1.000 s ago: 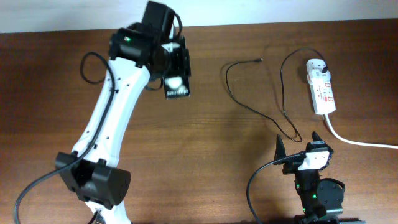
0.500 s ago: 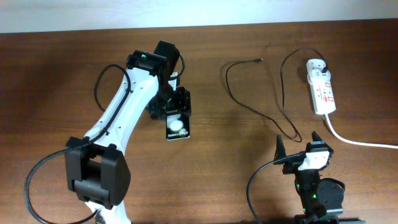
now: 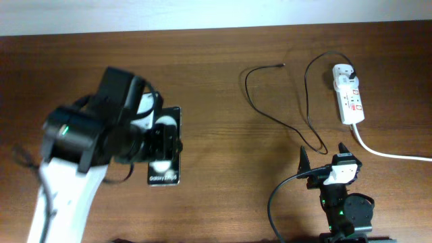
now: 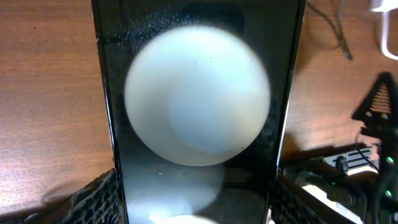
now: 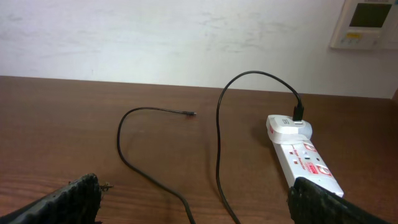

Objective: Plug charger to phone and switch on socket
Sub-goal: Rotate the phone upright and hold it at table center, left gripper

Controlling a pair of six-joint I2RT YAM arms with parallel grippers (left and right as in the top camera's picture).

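Note:
My left gripper (image 3: 164,140) is shut on the black phone (image 3: 166,173) and holds it above the table at the centre left. In the left wrist view the phone (image 4: 199,93) fills the frame between my fingers (image 4: 196,208), its glossy face showing a large white round reflection. The charger, a thin black cable (image 3: 248,86), lies in loops at the right with its tip (image 3: 281,65) free and its plug in the white socket strip (image 3: 349,98). My right gripper (image 3: 323,158) is open and empty near the front edge. The right wrist view shows the cable (image 5: 217,137) and the socket strip (image 5: 305,158).
The strip's thick white cord (image 3: 395,154) runs off to the right edge. A white wall with a wall controller (image 5: 367,22) stands behind the table's far edge.
My left arm has swung the phone from the back of the table toward the front left and raised it. The right arm, cable and strip have not moved.

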